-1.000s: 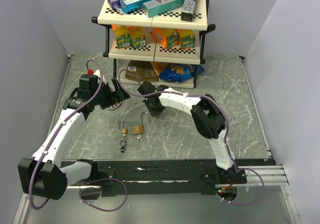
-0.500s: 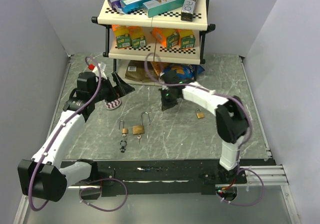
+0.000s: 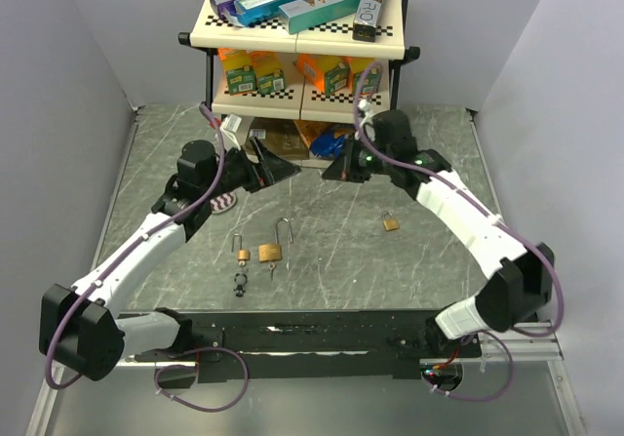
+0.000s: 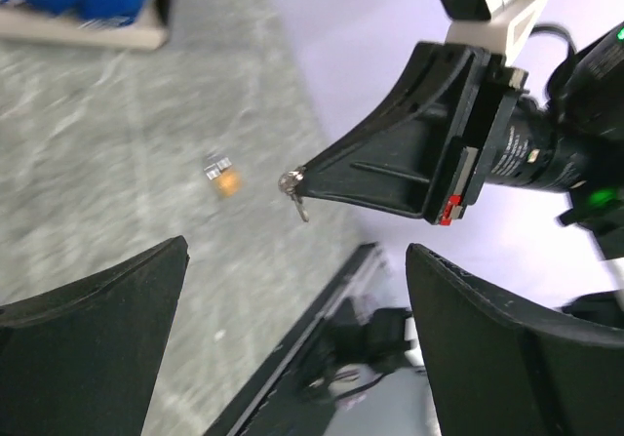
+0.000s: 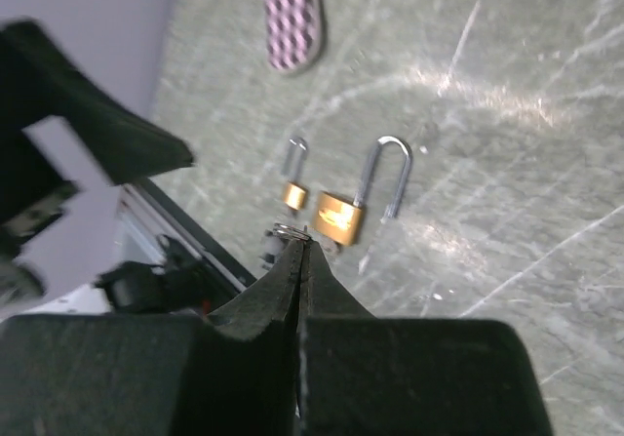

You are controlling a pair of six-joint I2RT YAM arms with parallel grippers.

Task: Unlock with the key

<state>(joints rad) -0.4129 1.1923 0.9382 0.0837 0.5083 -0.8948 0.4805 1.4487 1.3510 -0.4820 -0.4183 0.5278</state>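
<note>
My right gripper (image 3: 333,172) is shut on a small key on a ring (image 4: 293,188), held in the air above the table; the ring shows at its tips in the right wrist view (image 5: 290,229). My left gripper (image 3: 285,168) is open and empty, its tips facing the right gripper's tips a short way apart. On the table below lie a brass padlock with a long open shackle (image 3: 273,248), a small padlock (image 3: 242,252) to its left, and another small padlock (image 3: 390,223) to the right. More keys (image 3: 240,282) lie near the front.
A three-tier shelf (image 3: 302,41) with boxes stands at the back, with bags on its lowest tier. A long pink patterned thing with a rounded end lies on the table under the left arm. A black rail (image 3: 312,334) runs along the table's near edge.
My right gripper has risen from beside the padlocks and swung back and right, uncovering the right-hand small padlock. My left gripper has moved right, toward the right gripper's tips.
</note>
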